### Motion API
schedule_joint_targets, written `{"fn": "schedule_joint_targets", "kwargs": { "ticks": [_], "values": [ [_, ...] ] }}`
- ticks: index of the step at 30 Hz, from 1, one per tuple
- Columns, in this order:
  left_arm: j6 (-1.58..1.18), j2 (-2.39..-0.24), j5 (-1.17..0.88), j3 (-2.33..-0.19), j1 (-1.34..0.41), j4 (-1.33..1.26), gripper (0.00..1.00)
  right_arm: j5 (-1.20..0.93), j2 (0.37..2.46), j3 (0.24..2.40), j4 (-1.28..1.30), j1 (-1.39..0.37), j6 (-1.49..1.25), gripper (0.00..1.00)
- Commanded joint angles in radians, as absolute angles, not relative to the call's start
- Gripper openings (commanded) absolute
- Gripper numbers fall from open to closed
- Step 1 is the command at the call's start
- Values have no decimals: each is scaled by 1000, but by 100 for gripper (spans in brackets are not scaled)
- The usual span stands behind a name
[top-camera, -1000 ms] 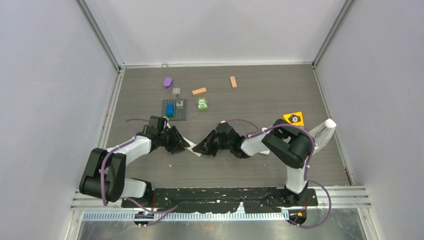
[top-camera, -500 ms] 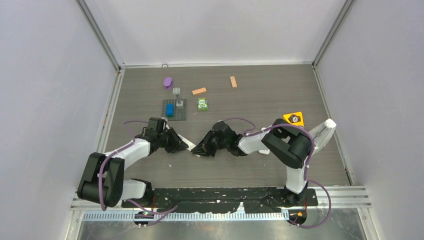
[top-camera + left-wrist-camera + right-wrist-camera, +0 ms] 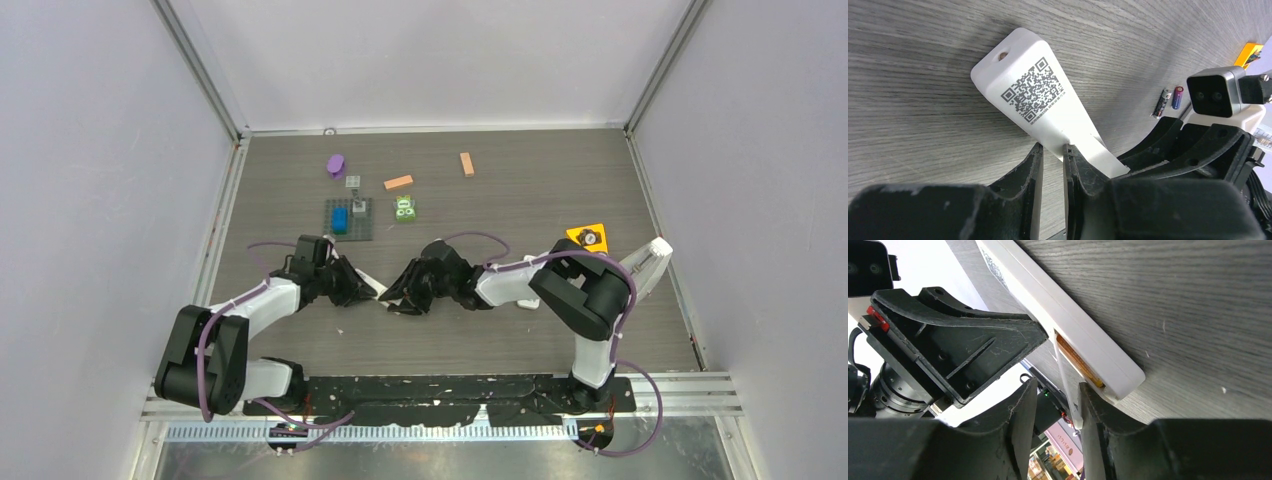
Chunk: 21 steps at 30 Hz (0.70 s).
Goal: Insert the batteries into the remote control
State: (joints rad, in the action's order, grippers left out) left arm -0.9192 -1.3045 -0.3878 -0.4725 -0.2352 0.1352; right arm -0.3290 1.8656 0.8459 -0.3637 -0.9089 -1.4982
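A white remote point(image 3: 1034, 95) with a QR code on its back lies on the table between both arms; it also shows in the top view point(image 3: 381, 293). My left gripper point(image 3: 1051, 150) is at its long side, near the middle. My right gripper point(image 3: 1055, 390) stands open at one end point(image 3: 1108, 367), where an orange battery point(image 3: 1077, 361) lies in the open compartment. A thin white cover point(image 3: 1068, 390) hangs between the fingers, against the right one. A dark battery point(image 3: 1162, 103) and a purple battery point(image 3: 1178, 97) lie side by side on the table beyond. The fourth battery is hidden.
At the back stand a grey baseplate point(image 3: 361, 228) with a blue brick, a green toy point(image 3: 405, 209), a purple piece point(image 3: 336, 164) and two orange-tan blocks point(image 3: 398, 182) point(image 3: 466, 163). An orange triangle point(image 3: 588, 237) and a white remote-like object point(image 3: 650, 262) lie at the right.
My right gripper has opened. The left gripper stays at the remote.
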Motion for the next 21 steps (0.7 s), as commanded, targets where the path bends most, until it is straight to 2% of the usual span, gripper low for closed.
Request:
{"fn": "schedule_joint_targets", "kwargs": {
  "ticks": [1, 9, 21],
  "values": [
    [-901, -1315, -305, -447, -230, 147, 20, -251, 1814, 836, -275, -907, -1487, 43],
    [-902, -1318, -305, -449, -230, 149, 21, -237, 1774, 864, -174, -907, -1452, 50],
    [-902, -1325, -307, -448, -230, 141, 22, -201, 1740, 887, -20, -909, -1407, 49]
  ]
}}
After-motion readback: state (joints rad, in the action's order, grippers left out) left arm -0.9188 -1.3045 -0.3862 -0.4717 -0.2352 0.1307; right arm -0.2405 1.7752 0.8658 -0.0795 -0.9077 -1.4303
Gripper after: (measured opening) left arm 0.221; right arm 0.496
